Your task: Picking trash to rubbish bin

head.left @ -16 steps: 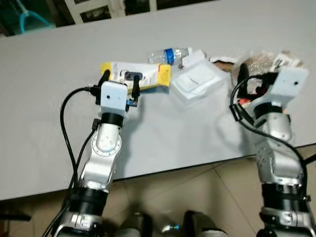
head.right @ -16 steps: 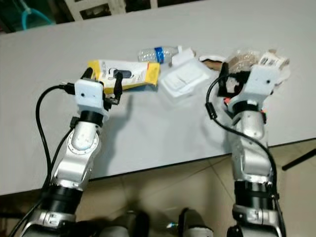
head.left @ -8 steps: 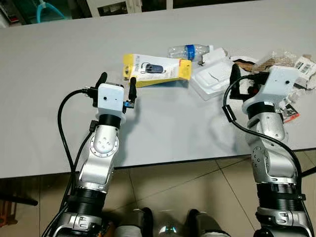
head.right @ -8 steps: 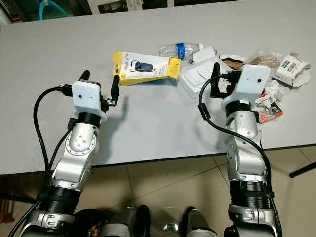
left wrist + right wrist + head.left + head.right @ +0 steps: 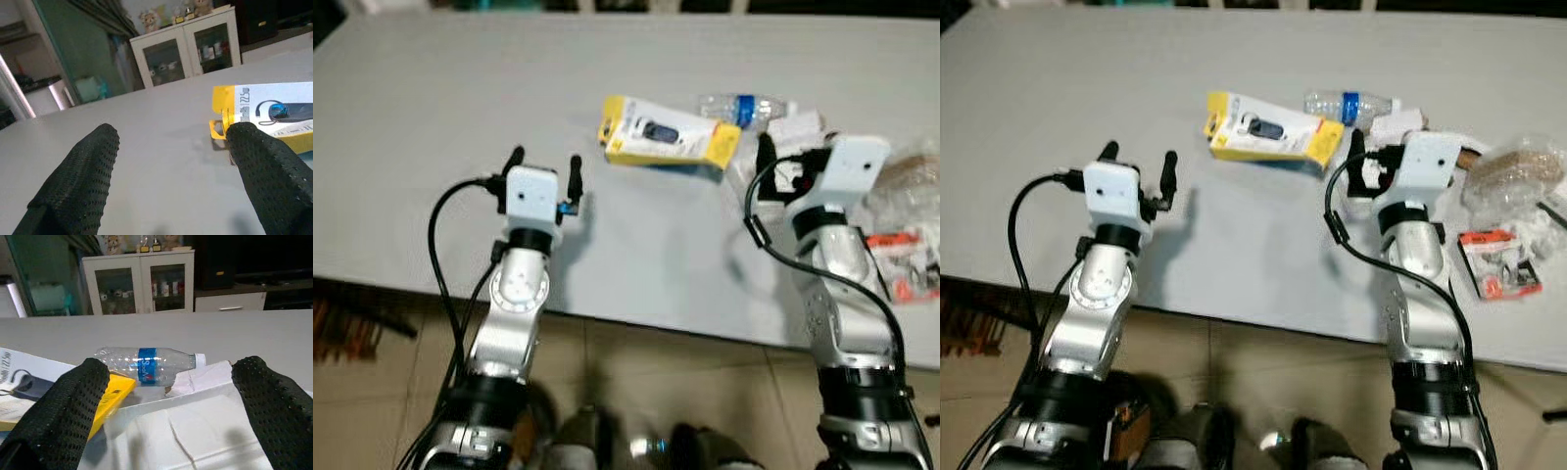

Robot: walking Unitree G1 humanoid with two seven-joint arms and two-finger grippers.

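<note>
While both arms wait over the grey table, the trash lies a little ahead of them. The left gripper is spread wide and holds nothing; the yellow box sits ahead of it, off to its right. The right gripper is spread too, with the white wrapper between its fingers and the clear bottle just past. The bottle looks light, smooth and likely to roll. Pinching its middle seems best.
</note>
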